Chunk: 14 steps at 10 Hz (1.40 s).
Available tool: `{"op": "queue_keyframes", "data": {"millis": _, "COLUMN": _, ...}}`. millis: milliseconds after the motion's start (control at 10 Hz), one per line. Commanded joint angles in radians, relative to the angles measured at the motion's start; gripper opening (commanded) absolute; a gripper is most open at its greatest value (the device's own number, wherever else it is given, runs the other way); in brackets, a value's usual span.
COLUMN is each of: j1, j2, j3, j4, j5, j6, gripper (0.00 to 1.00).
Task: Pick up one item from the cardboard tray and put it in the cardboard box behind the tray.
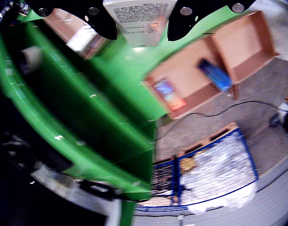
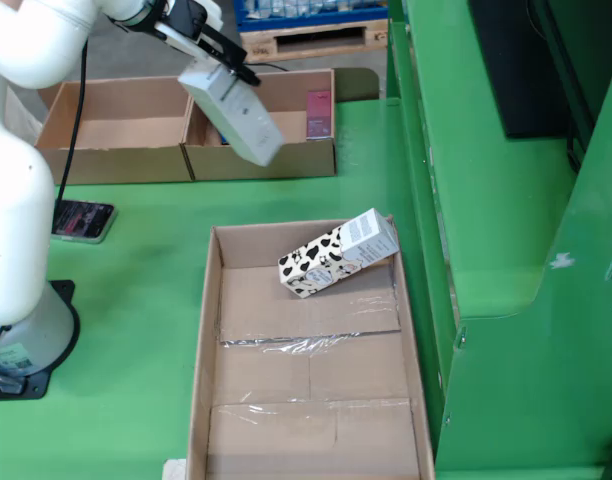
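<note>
Across the whole fixed view spreads the green table, and my white arm rises along the left edge of that frame from its base at lower left. Below centre lies the long cardboard tray, its floor patched with clear tape. One carton with black cow spots lies tilted in the tray's far right corner, leaning against the far wall.

Behind the tray, in the upper part of the fixed view, two open cardboard boxes sit side by side: the left box and the right box. A small reddish packet lies along the right box's right wall. A phone lies on the table near my base, left of the tray.

My gripper is in the upper left of the fixed view, its jaws clamped on a pale carton that hangs slanted above the right box's left part, clear of the box floor. From my wrist view the same carton sits at top centre between my two black fingers, and a box with a reddish packet and a blue item shows at upper right.
</note>
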Motion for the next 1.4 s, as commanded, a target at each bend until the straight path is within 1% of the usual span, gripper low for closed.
{"op": "queue_keyframes", "data": {"millis": 0, "j1": 0.017, "j2": -0.173, "j3": 0.026, "j4": 0.453, "j5": -0.021, "j6": -0.089, "gripper": 0.0}}
{"op": "queue_keyframes", "data": {"millis": 100, "j1": 0.034, "j2": -0.24, "j3": 0.026, "j4": 0.601, "j5": -0.106, "j6": -0.121, "gripper": 0.0}}
{"op": "queue_keyframes", "data": {"millis": 200, "j1": 0.13, "j2": -0.338, "j3": 0.026, "j4": 0.813, "j5": -0.526, "j6": -0.23, "gripper": 0.0}}
{"op": "queue_keyframes", "data": {"millis": 300, "j1": 0.13, "j2": -0.338, "j3": 0.026, "j4": 0.813, "j5": -0.526, "j6": -0.229, "gripper": 0.0}}
{"op": "queue_keyframes", "data": {"millis": 400, "j1": 0.144, "j2": -0.383, "j3": 0.026, "j4": 0.814, "j5": -0.554, "j6": -0.257, "gripper": 0.0}}
{"op": "queue_keyframes", "data": {"millis": 500, "j1": 0.148, "j2": -0.396, "j3": 0.026, "j4": 0.814, "j5": -0.554, "j6": -0.265, "gripper": 0.0}}
{"op": "queue_keyframes", "data": {"millis": 600, "j1": 0.155, "j2": -0.411, "j3": 0.026, "j4": 0.814, "j5": -0.554, "j6": -0.226, "gripper": 0.0}}
{"op": "queue_keyframes", "data": {"millis": 700, "j1": 0.22, "j2": -0.404, "j3": 0.026, "j4": 0.814, "j5": -0.555, "j6": -0.216, "gripper": 0.0}}
{"op": "queue_keyframes", "data": {"millis": 1100, "j1": 0.259, "j2": -0.376, "j3": 0.026, "j4": 0.814, "j5": -0.555, "j6": -0.298, "gripper": 0.0}}
{"op": "queue_keyframes", "data": {"millis": 1200, "j1": 0.314, "j2": -0.333, "j3": 0.026, "j4": 0.814, "j5": -0.553, "j6": -0.364, "gripper": 0.0}}
{"op": "queue_keyframes", "data": {"millis": 1300, "j1": 0.351, "j2": -0.301, "j3": 0.026, "j4": 0.81, "j5": -0.441, "j6": -0.361, "gripper": 0.0}}
